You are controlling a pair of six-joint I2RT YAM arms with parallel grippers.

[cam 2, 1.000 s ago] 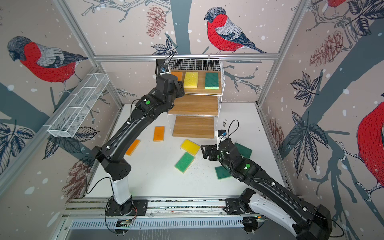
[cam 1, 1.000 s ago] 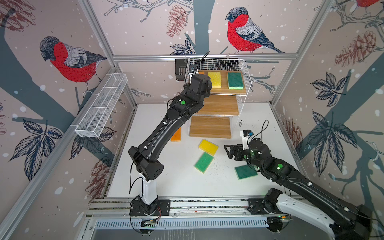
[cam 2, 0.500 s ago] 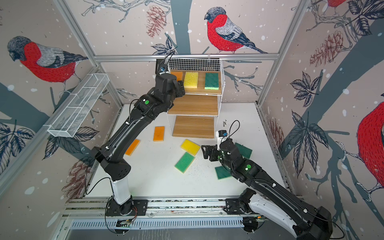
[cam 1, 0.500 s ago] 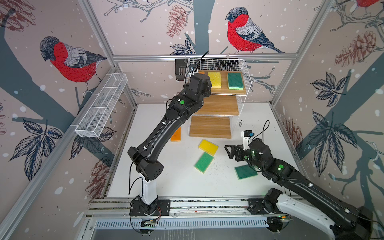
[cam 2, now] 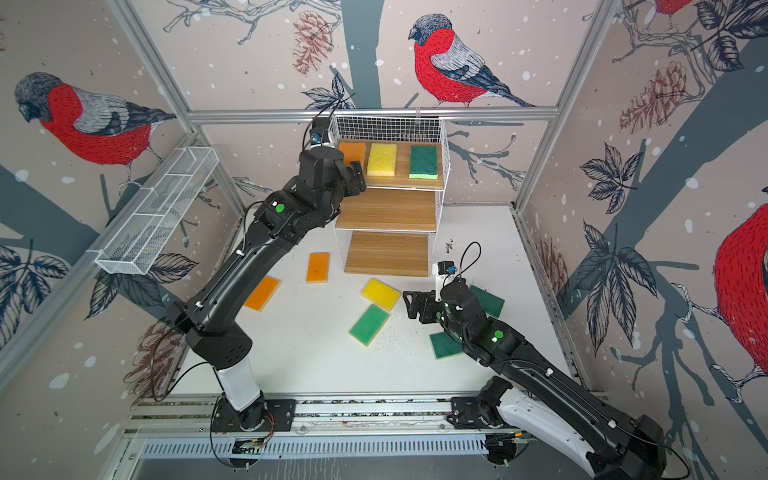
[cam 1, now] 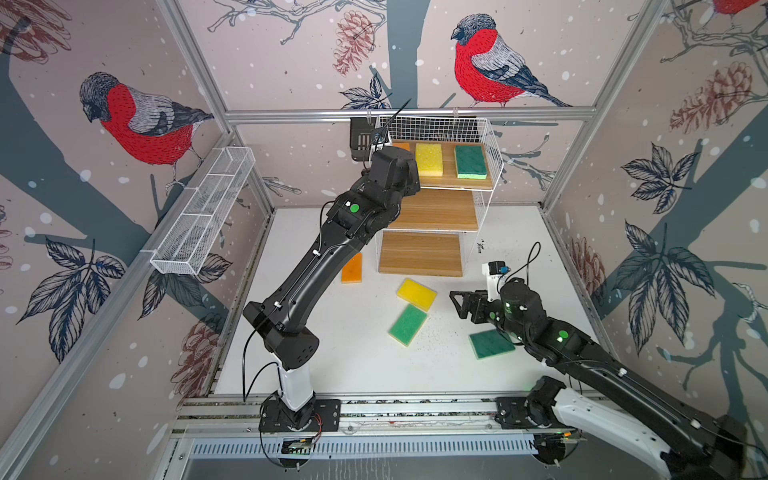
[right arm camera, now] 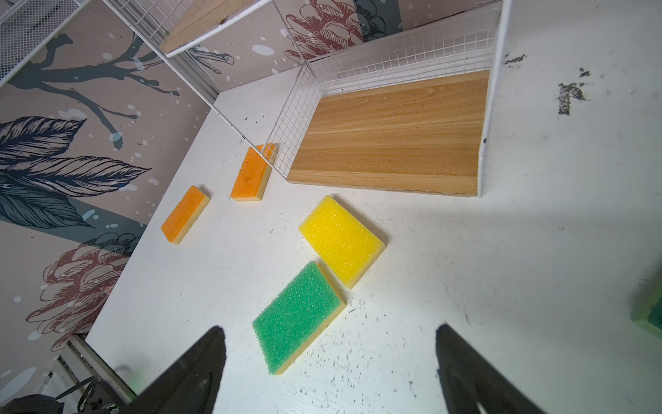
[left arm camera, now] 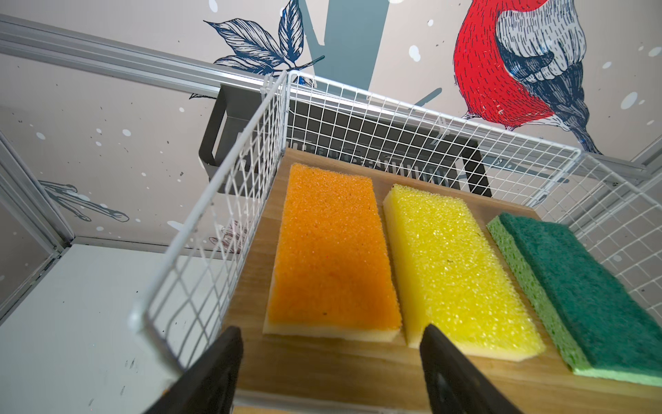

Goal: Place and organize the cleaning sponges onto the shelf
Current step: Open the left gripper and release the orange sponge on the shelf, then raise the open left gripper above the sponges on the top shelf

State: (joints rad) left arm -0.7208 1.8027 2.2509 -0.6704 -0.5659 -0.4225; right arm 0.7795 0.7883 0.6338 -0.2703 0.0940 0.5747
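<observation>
Three flat rectangular foam cleaning sponges lie in a row on the top wooden board of the white wire-grid shelf, in the upper middle of both top views. An orange sponge sits nearest the left wire wall, with a yellow sponge just beside it. A dark green sponge with a light green underside lies at the right end of the row. The orange and yellow ones show pale foam underneath.

My left fingers are released and spread wide, grasping nothing. They hang at the front edge of that board, in line with the orange sponge and clear of it, one of them close to the wire wall's front corner. The two lower boards offer open wood.

Six more sponges lie on the white desk. An orange one is just beside the bottom board's wire corner, and a second orange one lies further left. A yellow one is in front of the bottom board, with a light green one backed in pale yellow just beside its corner. Two dark green ones lie on either side of my right arm, lower right of centre.

My right fingers are also released and wide apart, holding nothing, above open desk with the light green sponge just ahead of them.
</observation>
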